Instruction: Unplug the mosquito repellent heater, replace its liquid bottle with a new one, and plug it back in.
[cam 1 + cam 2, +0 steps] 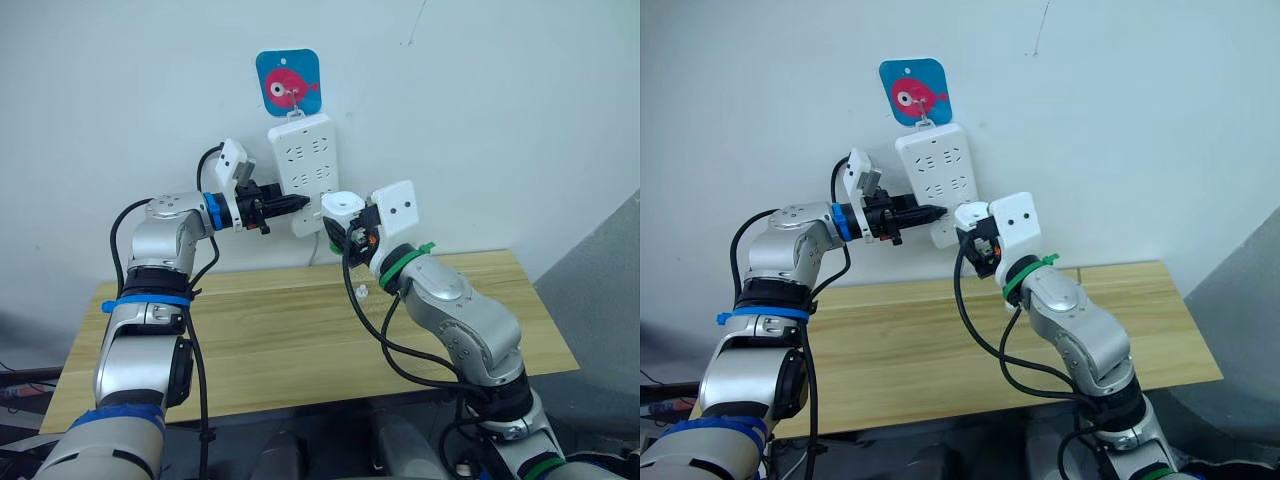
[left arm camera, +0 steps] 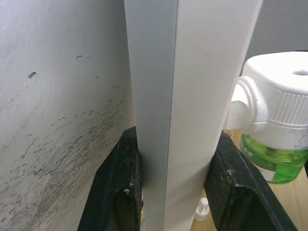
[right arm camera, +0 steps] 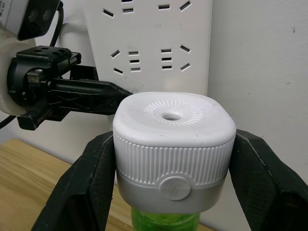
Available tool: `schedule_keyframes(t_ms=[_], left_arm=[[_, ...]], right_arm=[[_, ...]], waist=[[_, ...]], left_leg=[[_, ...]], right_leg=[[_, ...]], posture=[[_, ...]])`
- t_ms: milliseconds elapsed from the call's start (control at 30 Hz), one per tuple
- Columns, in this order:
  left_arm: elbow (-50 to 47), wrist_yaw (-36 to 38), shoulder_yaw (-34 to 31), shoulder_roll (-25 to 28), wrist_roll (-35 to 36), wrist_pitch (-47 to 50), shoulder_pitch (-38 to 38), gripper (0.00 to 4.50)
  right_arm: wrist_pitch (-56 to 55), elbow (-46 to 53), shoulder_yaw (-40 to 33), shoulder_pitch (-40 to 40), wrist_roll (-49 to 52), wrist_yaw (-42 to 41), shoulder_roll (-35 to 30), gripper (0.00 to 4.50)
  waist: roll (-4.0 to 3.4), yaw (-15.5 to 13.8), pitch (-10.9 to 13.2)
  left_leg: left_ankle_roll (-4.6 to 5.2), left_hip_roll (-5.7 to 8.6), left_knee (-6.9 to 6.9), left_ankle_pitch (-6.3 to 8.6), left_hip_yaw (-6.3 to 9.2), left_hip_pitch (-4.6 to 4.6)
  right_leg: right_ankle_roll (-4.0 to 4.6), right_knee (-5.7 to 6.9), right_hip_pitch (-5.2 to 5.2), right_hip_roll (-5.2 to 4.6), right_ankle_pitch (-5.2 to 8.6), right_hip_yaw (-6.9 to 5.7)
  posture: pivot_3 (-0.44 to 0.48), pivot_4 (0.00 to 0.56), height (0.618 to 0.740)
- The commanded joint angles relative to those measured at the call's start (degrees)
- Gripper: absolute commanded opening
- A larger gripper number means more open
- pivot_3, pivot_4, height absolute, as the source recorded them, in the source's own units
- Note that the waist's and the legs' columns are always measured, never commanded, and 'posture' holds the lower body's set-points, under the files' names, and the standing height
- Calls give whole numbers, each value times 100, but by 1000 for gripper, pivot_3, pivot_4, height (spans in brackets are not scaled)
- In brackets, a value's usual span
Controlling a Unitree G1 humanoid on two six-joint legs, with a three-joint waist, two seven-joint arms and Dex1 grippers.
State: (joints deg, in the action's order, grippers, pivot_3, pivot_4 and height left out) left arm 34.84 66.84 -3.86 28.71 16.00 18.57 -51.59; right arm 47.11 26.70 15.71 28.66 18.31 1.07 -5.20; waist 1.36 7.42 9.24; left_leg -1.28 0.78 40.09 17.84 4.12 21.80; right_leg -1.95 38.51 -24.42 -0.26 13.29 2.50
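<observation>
Your right gripper (image 3: pixel 173 187) is clamped on the mosquito repellent heater (image 3: pixel 174 144), which sits just in front of the lower end of the power strip (image 1: pixel 303 165). At the heater's 12 o'clock the strip's socket face blocks any forward travel. At its 9 o'clock, the left gripper (image 1: pixel 290 204) is closed over the strip's edge, so that side is crowded. At 3 o'clock you have bare wall (image 1: pixel 500 120) and open air. At 6 o'clock the wooden table (image 1: pixel 300 340) lies well below, bare but for a small white cap (image 1: pixel 361 292).
</observation>
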Motion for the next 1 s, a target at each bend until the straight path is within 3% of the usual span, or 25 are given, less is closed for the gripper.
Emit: schedule_keyframes(t_ms=[33,1000], left_arm=[[-254,-30,-90,-13,167,-14,-72,1300],[-497,37,-89,-24,214,269,-11,1300]], right_arm=[[-233,105,-11,38,-186,-80,103,2999],[-719,-535,-21,103,-918,-489,489,2999]], waist=[[0,0,0],[0,40,0]], left_leg=[[0,2,0,0,0,0],[-14,4,1,-8,1,0]], right_leg=[[0,4,-3,-1,0,1],[0,29,-17,-2,0,1]], posture=[[-193,111,740],[-194,112,740]])
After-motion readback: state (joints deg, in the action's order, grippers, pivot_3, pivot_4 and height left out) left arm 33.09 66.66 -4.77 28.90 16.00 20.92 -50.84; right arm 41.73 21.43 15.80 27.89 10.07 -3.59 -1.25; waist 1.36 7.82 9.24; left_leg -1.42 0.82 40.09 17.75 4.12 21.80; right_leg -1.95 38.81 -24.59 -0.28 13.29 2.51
